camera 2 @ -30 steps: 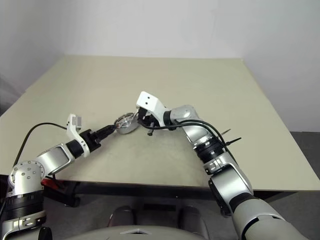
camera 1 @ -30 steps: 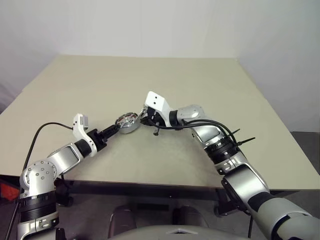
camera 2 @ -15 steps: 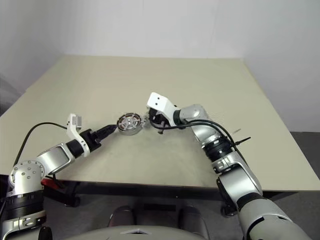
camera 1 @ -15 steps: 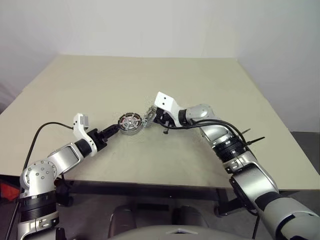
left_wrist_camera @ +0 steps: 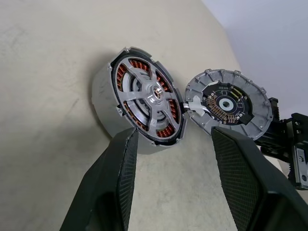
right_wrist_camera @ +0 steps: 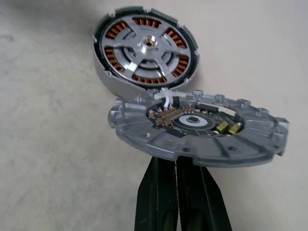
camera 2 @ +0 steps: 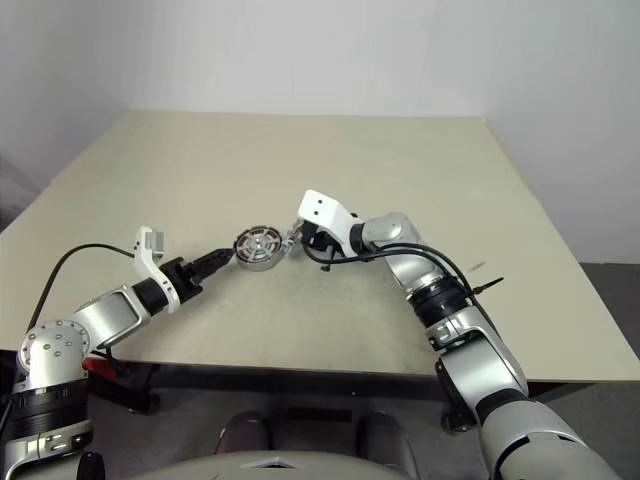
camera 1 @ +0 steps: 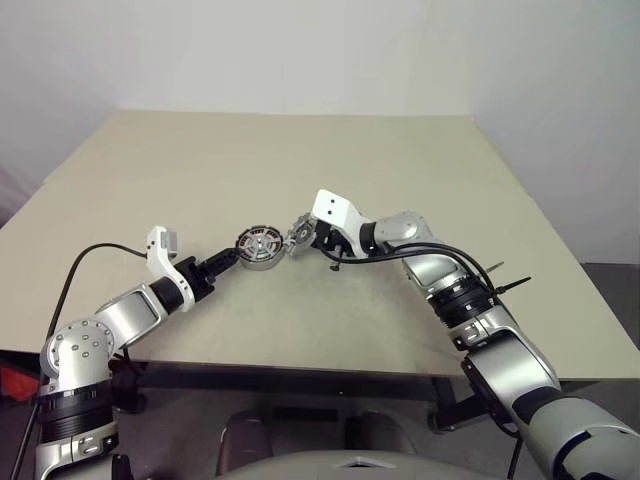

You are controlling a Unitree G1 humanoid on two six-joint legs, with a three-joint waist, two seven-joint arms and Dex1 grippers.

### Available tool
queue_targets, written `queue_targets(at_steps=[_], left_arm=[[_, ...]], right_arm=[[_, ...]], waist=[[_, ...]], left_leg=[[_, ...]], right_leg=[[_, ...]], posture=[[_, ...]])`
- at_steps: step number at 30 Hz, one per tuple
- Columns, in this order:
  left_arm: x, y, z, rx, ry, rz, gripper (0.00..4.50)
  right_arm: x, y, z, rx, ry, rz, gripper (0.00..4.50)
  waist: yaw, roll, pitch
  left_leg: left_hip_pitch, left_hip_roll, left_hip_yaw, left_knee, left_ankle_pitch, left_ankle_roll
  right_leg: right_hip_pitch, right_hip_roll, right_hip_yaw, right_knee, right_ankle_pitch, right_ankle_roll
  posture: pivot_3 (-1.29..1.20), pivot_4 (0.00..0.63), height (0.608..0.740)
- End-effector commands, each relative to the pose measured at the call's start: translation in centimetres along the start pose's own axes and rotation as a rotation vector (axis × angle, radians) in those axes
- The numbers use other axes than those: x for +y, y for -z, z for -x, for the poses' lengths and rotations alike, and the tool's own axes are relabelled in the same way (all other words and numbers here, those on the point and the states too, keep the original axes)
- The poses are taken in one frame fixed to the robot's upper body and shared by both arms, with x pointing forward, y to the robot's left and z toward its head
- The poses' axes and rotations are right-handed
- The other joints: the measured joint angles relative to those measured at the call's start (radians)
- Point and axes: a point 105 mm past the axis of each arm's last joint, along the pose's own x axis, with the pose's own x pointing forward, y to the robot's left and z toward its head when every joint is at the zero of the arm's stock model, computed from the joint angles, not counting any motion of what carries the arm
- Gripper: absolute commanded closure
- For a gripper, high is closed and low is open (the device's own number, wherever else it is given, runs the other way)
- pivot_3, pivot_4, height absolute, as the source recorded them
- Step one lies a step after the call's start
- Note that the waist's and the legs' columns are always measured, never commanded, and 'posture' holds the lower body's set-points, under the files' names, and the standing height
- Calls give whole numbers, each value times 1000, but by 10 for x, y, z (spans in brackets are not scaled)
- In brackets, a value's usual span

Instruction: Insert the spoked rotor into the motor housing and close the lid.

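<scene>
The motor housing (camera 1: 258,247) lies on the tan table with its open face up. The spoked rotor (right_wrist_camera: 115,33) sits inside it, copper teeth showing around a silver hub. My right gripper (right_wrist_camera: 177,166) is shut on the edge of the lid (right_wrist_camera: 260,139), a grey round disc with a circuit board at its centre. It holds the lid tilted just right of the housing, and a short white wire joins the two. My left gripper (left_wrist_camera: 175,137) is open at the housing's left side, one finger on either side of its near edge.
The table (camera 1: 400,170) stretches bare behind and to both sides of the parts. Black cables run along my right forearm (camera 1: 440,265) and from my left arm off the table's front edge.
My right gripper has moved to the right with the lid, uncovering the housing's face with the rotor in it. The left gripper has kept still.
</scene>
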Motion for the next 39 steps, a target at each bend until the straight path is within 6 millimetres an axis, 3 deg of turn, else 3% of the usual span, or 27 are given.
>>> queue_targets(at_steps=[1,10,16,33,36,39], left_arm=[[-12,-1,-1,-4,44,-25,1942],[-12,6,0,5,40,-15,1942],[-12,5,0,0,39,-14,1942],[-15,7,-3,11,59,-10,1942],[-16,10,-5,19,65,-7,1942],[-17,13,-6,27,66,-4,1942]], right_arm=[[3,-29,-4,-85,-5,48,4419],[7,-41,-13,-112,-10,92,4419],[6,-38,-13,-103,-7,96,4419],[-21,25,13,92,114,137,4419],[-29,19,13,70,167,134,4419],[-34,0,15,20,196,158,4419]], waist=[[0,0,0],[0,0,0],[1,0,0],[2,0,0],[1,0,0],[0,0,0]], left_leg=[[0,0,0,0,0,0],[0,0,0,0,0,0],[0,0,0,0,0,0],[0,0,0,0,0,0],[0,0,0,0,0,0],[0,0,0,0,0,0]], right_leg=[[0,0,0,0,0,0],[0,0,0,0,0,0],[0,0,0,0,0,0],[0,0,0,0,0,0],[0,0,0,0,0,0],[0,0,0,0,0,0]], posture=[[0,0,740],[0,0,740],[0,0,740],[0,0,740],[0,0,740],[0,0,740]])
